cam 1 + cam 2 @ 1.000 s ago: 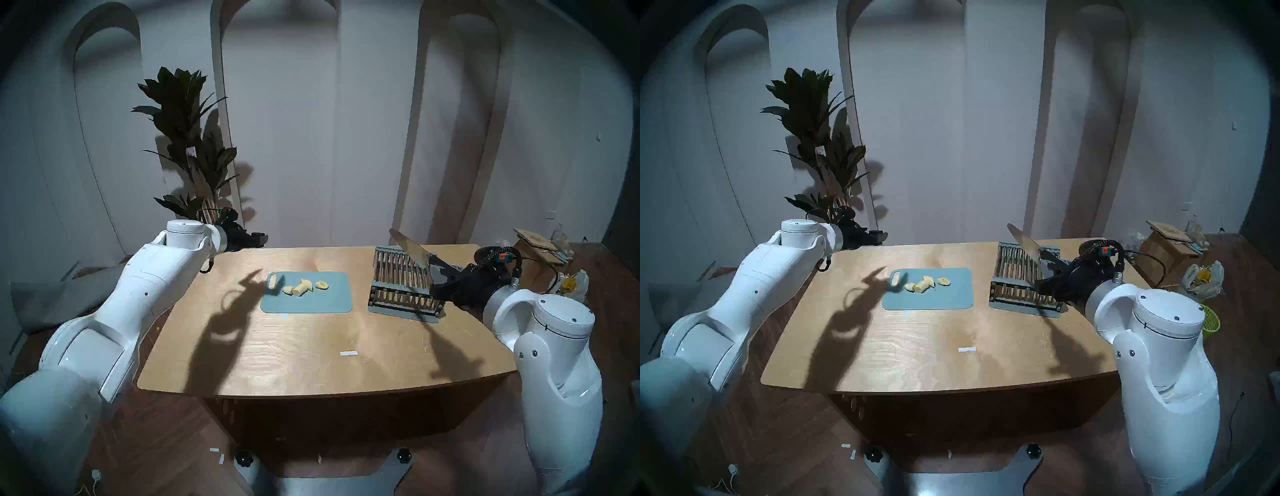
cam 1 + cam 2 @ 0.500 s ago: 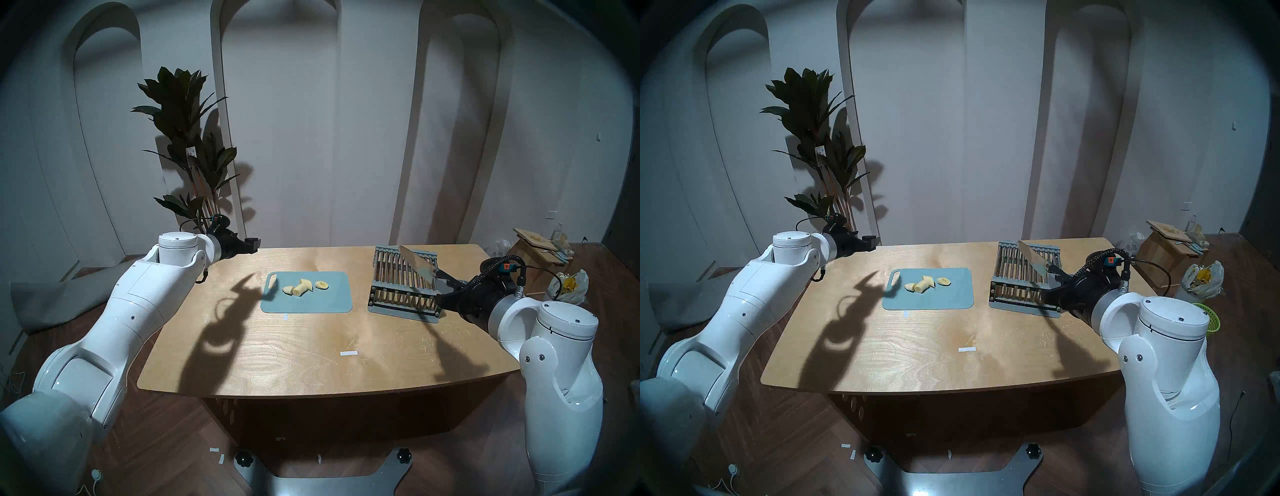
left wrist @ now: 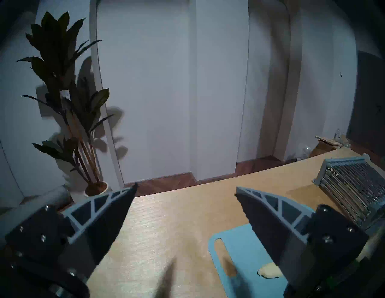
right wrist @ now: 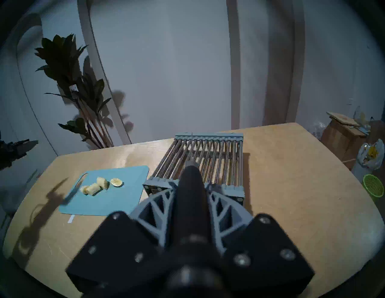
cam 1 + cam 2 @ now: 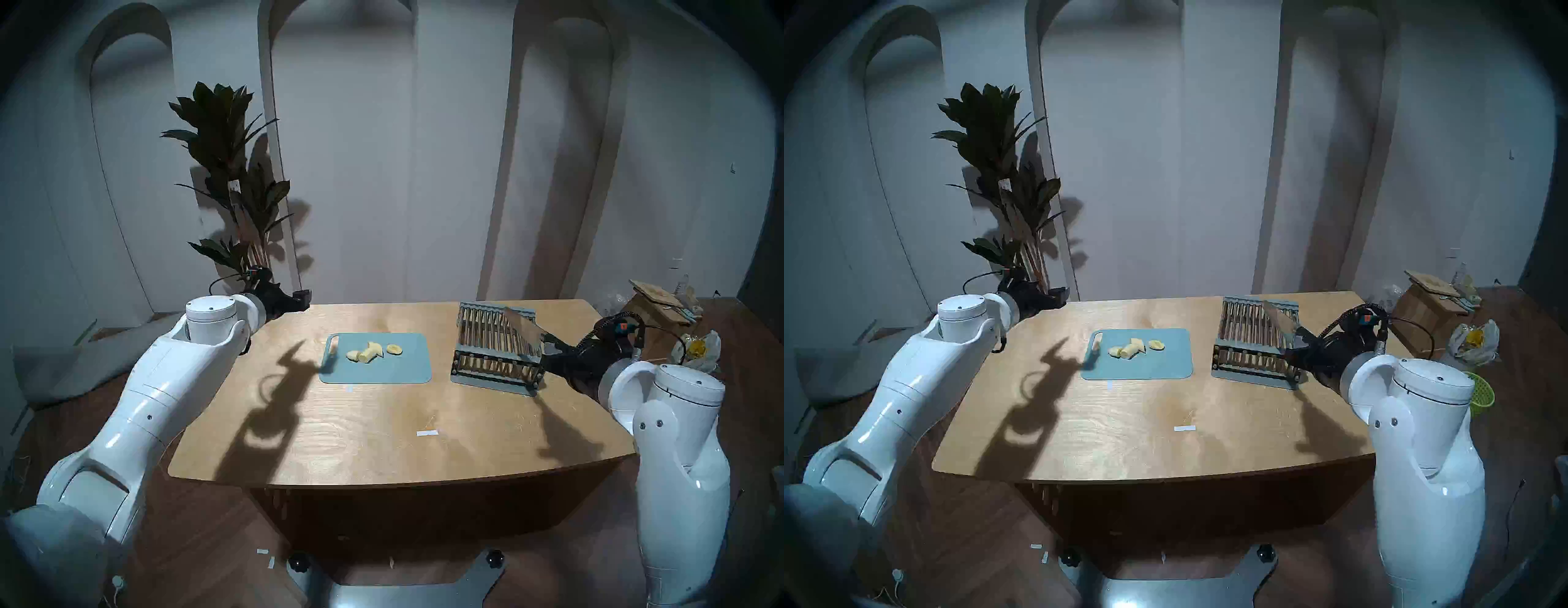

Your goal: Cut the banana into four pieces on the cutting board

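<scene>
A: We are gripping the knife [image 5: 522, 333] by its black handle in our right gripper [image 4: 190, 187], fingers clamped tight on it, blade slanting down over the grey slatted rack [image 5: 494, 348].

B: And our left gripper [image 3: 185, 210] is gaping wide with nothing between the fingers, hanging off the far left corner of the table [image 5: 382, 433], well apart from the cutting board [image 5: 407, 369].

A: The banana [image 5: 369, 352] is lying on that board in chunks near the slot end; we are counting about four, though two are touching and hard to separate by eye.

B: So we are judging the cutting done and the knife as going to the rack. The risk: the blade is still above the slats at an angle, so its tip could be catching between the bars and tipping or dragging the light rack. Letting go too high could also be sending the knife sliding off.

A: Any writing? We are seeing a small white tag on the plant [image 5: 234, 185], too small to read.
</scene>
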